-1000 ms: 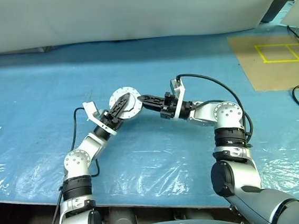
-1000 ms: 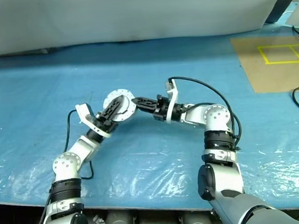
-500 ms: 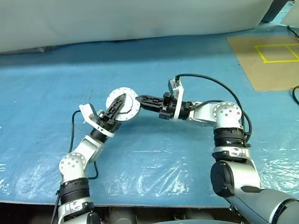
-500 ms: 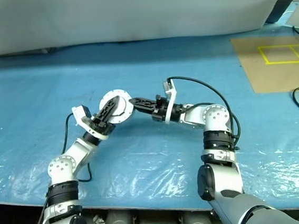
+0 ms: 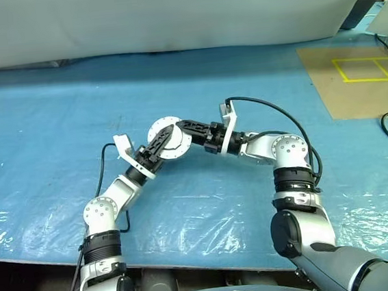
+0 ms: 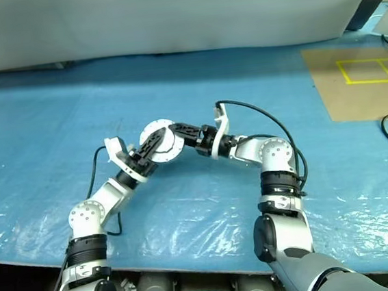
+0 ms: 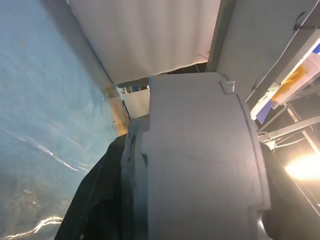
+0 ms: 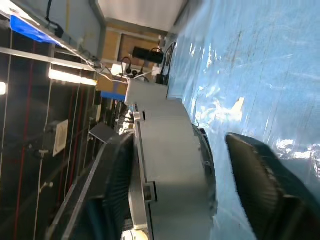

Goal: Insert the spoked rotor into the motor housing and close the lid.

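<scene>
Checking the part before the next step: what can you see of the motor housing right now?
The motor housing is a round, squat, silver-grey metal puck, held up off the blue sheet. Its flat pale face, ringed with small dark holes, tilts toward the camera. The left gripper grips it, one black finger across the face. The right gripper straddles its edge with fingers spread.

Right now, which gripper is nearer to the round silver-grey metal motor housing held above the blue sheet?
Left. The left gripper is clamped on the motor housing. The right gripper straddles its edge with open fingers, one standing apart from it.
</scene>
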`<state>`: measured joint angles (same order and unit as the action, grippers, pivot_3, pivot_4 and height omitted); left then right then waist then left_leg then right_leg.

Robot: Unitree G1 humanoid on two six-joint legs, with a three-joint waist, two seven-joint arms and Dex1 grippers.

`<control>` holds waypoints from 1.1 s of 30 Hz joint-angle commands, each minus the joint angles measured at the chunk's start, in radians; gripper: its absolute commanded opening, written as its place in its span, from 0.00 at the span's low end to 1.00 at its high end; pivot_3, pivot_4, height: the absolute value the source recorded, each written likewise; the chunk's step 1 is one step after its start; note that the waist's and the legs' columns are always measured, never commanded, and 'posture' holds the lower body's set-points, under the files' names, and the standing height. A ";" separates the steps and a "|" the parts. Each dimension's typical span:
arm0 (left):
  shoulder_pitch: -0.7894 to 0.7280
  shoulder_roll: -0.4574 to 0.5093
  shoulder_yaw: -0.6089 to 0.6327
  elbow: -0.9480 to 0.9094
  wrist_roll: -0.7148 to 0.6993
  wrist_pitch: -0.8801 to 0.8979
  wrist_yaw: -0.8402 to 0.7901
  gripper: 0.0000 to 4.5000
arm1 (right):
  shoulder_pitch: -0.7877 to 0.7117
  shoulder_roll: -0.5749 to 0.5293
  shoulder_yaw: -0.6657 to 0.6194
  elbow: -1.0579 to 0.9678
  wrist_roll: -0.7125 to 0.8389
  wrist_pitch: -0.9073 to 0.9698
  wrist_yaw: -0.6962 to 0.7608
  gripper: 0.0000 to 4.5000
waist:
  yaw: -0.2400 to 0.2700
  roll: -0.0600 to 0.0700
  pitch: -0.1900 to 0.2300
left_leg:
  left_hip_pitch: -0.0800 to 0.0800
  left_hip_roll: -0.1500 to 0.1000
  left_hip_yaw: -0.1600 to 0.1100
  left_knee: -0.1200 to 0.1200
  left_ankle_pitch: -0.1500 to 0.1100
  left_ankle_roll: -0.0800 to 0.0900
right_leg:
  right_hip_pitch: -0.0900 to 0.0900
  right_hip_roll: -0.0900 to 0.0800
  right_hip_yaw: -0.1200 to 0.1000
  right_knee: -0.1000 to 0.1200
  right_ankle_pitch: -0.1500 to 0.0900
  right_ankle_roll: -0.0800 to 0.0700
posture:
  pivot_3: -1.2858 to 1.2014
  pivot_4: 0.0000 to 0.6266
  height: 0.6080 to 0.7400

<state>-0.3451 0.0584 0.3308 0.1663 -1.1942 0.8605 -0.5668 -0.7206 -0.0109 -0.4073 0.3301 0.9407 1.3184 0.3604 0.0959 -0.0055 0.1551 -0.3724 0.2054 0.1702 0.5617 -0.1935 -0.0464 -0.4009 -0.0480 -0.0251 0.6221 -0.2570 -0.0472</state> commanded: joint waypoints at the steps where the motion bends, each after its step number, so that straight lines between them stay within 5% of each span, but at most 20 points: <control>1: -0.064 0.010 0.046 -0.058 -0.042 -0.037 0.000 0.56 | -0.016 -0.002 -0.010 0.014 0.033 0.021 0.007 0.84 | -0.001 0.000 0.000 | 0.000 0.000 0.000 0.000 0.000 0.000 | 0.000 0.000 0.000 0.000 0.000 0.000 | 0.52 0.24 1.00; 7: -0.100 0.042 0.131 -0.043 -0.043 -0.115 0.027 0.56 | -0.008 -0.024 -0.001 0.018 0.022 0.011 0.017 0.84 | -0.002 0.000 0.000 | 0.000 0.000 0.000 0.000 0.000 0.000 | 0.000 0.000 0.000 0.000 0.000 0.000 | 0.52 0.24 1.00; 18: -0.129 0.156 0.220 0.175 0.292 -0.526 0.139 0.56 | 0.075 -0.091 0.156 -0.130 -0.063 -0.087 0.103 0.84 | 0.000 -0.001 0.001 | -0.001 0.000 -0.002 0.000 0.000 0.000 | 0.000 0.000 -0.001 -0.001 0.000 0.000 | 0.52 0.24 1.00; 30: -0.143 0.166 0.193 0.381 0.414 -0.570 0.098 0.56 | 0.121 -0.121 0.233 -0.186 -0.104 -0.155 0.147 0.84 | 0.001 -0.004 0.002 | -0.003 0.000 -0.013 0.004 0.000 0.000 | 0.001 0.000 -0.003 0.001 0.001 0.002 | 0.52 0.24 1.00; 31: -0.145 0.168 0.190 0.396 0.423 -0.570 0.091 0.69 | 0.124 -0.123 0.246 -0.184 -0.118 -0.160 0.147 0.84 | 0.001 -0.004 0.002 | -0.002 0.000 -0.013 0.004 0.000 0.000 | 0.002 0.000 -0.003 0.001 0.001 0.002 | 0.52 0.24 1.00; 33: -0.148 0.174 0.195 0.421 0.433 -0.560 0.110 0.81 | 0.131 -0.116 0.249 -0.174 -0.129 -0.165 0.142 0.84 | 0.001 -0.004 0.002 | -0.001 0.000 -0.013 0.004 0.000 0.000 | 0.004 0.000 -0.003 0.000 0.001 0.002 | 0.52 0.24 1.00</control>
<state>-0.4850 0.2145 0.5248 0.5722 -0.7764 0.3045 -0.4553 -0.5969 -0.1308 -0.1628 0.1624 0.8126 1.1652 0.4984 0.0968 -0.0098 0.1574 -0.3722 0.2049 0.1567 0.5658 -0.1935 -0.0464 -0.3962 -0.0484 -0.0278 0.6225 -0.2560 -0.0456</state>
